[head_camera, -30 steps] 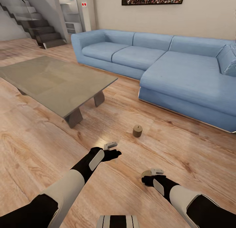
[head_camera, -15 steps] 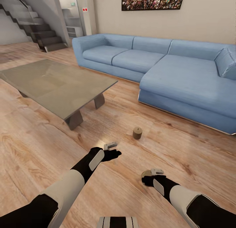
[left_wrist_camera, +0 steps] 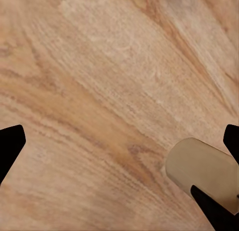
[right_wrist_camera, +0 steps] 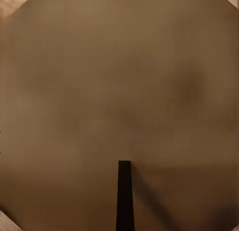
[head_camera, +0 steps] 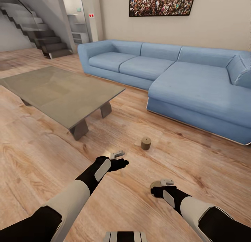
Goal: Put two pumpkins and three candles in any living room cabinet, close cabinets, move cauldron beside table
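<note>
Head view shows me carrying a candle (head_camera: 156, 184) pinched in the right gripper (head_camera: 163, 183), the left gripper (head_camera: 118, 154) spread empty for the second candle (head_camera: 146, 143) on the floor (head_camera: 42, 155) ahead.

One candle (head_camera: 146, 143) stands on the wooden floor (head_camera: 35, 158), and a second tan candle (head_camera: 156, 184) sits at the right gripper (head_camera: 162, 182), so two candles in all. Two arms reach forward, each ending in one gripper: the left gripper (head_camera: 118, 154) and the right. One low table (head_camera: 59, 92) with three block legs showing. One blue sofa (head_camera: 167, 75), with one cushion (head_camera: 240, 69) at its far end. One picture (head_camera: 161, 2) on the wall and one staircase (head_camera: 38, 33)
</note>
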Tool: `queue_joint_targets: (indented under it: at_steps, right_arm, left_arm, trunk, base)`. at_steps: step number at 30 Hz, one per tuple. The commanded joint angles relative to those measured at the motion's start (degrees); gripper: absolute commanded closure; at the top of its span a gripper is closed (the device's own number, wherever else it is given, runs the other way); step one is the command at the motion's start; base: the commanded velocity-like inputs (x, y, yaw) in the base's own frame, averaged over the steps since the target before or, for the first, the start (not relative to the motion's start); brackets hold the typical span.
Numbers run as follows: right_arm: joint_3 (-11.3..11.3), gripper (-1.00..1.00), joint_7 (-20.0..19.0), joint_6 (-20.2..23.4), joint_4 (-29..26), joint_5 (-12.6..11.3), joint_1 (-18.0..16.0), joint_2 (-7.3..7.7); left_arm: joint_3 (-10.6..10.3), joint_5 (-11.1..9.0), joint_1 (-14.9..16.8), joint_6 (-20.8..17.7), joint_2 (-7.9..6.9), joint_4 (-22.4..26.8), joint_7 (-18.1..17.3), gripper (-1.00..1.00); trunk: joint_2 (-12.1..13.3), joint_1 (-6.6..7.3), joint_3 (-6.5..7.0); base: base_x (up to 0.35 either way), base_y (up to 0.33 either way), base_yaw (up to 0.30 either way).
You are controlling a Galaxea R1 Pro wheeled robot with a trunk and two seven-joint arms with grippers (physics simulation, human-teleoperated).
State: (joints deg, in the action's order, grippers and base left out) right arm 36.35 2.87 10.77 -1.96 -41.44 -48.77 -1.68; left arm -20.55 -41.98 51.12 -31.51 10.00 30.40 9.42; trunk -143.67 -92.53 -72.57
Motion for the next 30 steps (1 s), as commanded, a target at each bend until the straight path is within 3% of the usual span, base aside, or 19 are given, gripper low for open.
queue_joint_targets:
  at_steps: [1, 30]
  right_arm:
    - [0.5, 1.00, 0.3, 0.3, -0.1, -0.5, 0.0, 0.01]
    - [0.5, 1.00, 0.1, 0.3, -0.1, -0.6, 0.0, 0.01]
  left_arm:
    - [-0.1, -0.6, 0.0, -0.1, 0.00, 0.1, 0.5, -1.00]
    - [-0.1, -0.5, 0.0, -0.1, -0.06, 0.1, 0.5, -1.00]
  trunk:
    - [0.0, 0.01, 0.05]
    - [0.0, 0.01, 2.72]
  base:
    - [0.000, 0.000, 0.000]
    - [0.000, 0.000, 0.000]
